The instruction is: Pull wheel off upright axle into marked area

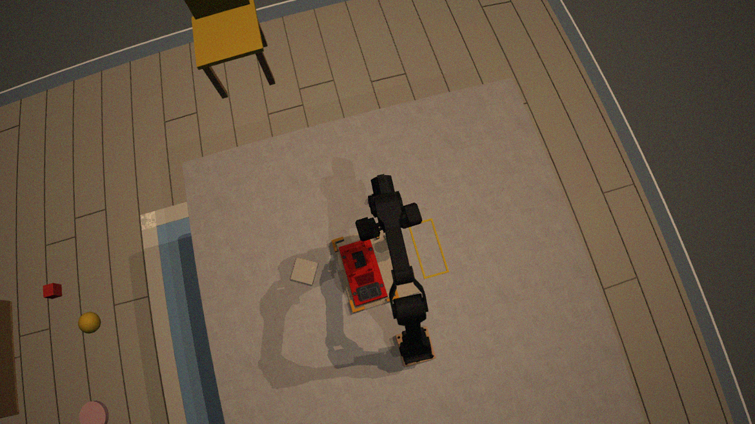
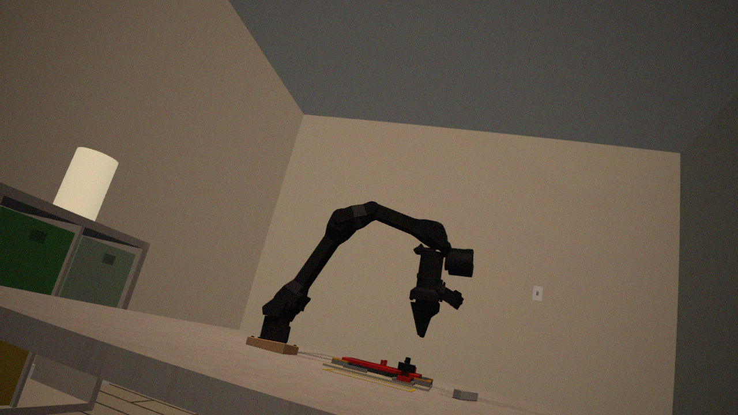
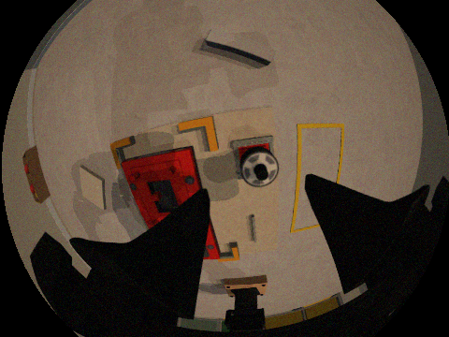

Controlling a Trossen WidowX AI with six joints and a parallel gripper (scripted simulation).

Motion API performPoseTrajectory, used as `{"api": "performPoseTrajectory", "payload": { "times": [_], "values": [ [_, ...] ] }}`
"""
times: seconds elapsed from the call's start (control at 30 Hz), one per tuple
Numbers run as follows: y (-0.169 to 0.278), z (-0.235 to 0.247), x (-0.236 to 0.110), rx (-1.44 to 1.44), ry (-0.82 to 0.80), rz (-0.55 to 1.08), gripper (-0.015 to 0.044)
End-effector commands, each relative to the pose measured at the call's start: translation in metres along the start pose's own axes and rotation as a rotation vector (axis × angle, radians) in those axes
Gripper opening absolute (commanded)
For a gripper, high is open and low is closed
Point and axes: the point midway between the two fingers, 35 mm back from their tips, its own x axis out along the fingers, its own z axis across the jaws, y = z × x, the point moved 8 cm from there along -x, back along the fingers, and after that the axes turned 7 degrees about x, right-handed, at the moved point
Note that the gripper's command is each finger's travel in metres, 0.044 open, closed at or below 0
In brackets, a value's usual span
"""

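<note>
The black wheel [image 2: 406, 367] with a grey-spoked face sits on the upright axle [image 2: 407, 360] [image 3: 261, 172], over a small red block on a grey base. In the top view the arm hides it. The marked area is a yellow outline [image 1: 440, 245] [image 2: 368, 380] [image 3: 296, 178] on the table, right of the wheel in the wrist view, with nothing seen inside it. My gripper [image 2: 422, 336] [image 3: 258, 188] points down, open and empty, well above the wheel. In the wrist view, the wheel shows between and slightly beyond the fingertips.
A red chassis [image 1: 374, 277] [image 3: 133, 165] lies left of the wheel on a beige board [image 3: 267, 211], among orange corner brackets [image 3: 212, 136]. A thin grey bar [image 3: 253, 227] stands on the board. A pale square block [image 1: 303, 271] [image 3: 93, 187] lies farther left. A dark strip [image 3: 238, 52] lies beyond.
</note>
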Motion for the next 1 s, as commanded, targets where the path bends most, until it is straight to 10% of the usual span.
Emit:
{"api": "performPoseTrajectory", "payload": {
  "times": [0.0,0.97],
  "values": [
    [0.006,-0.015,0.006,0.031,-0.008,0.053,0.03],
    [0.015,-0.014,0.076,0.029,-0.004,0.058,0.0247]
  ]
}}
